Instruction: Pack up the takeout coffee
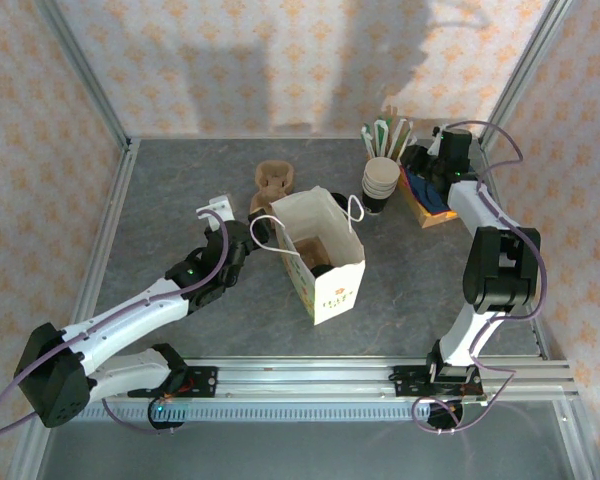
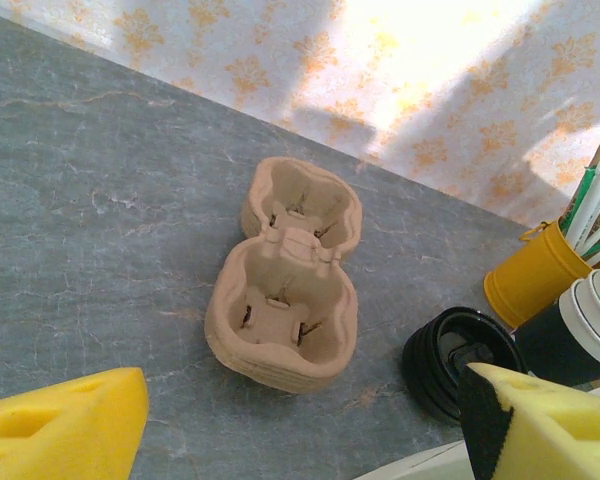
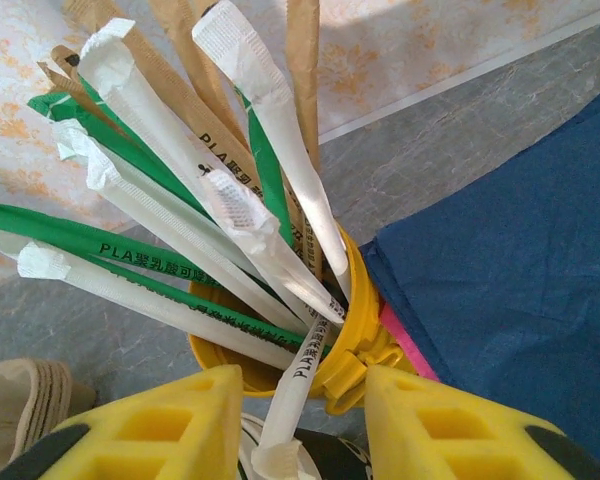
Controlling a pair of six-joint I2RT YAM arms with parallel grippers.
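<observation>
Right wrist view: your right gripper (image 3: 300, 392) stands part-open astride a white wrapped straw (image 3: 305, 360), unpinched; your left gripper (image 2: 305, 392) gapes empty.

Floral-papered walls (image 1: 280, 60), grey marbled tabletop (image 1: 170, 190).

The carrier (image 2: 285, 300) was rough matt pulp, the black lids (image 2: 450, 365) glossy plastic, the straws (image 3: 230, 190) paper-wrapped, the left tool (image 2: 305, 405) fingered in ribbed yellow plastic

Black-white arms (image 1: 130, 318), purple cables (image 1: 543, 270), yellow fingers (image 2: 60, 425)
</observation>
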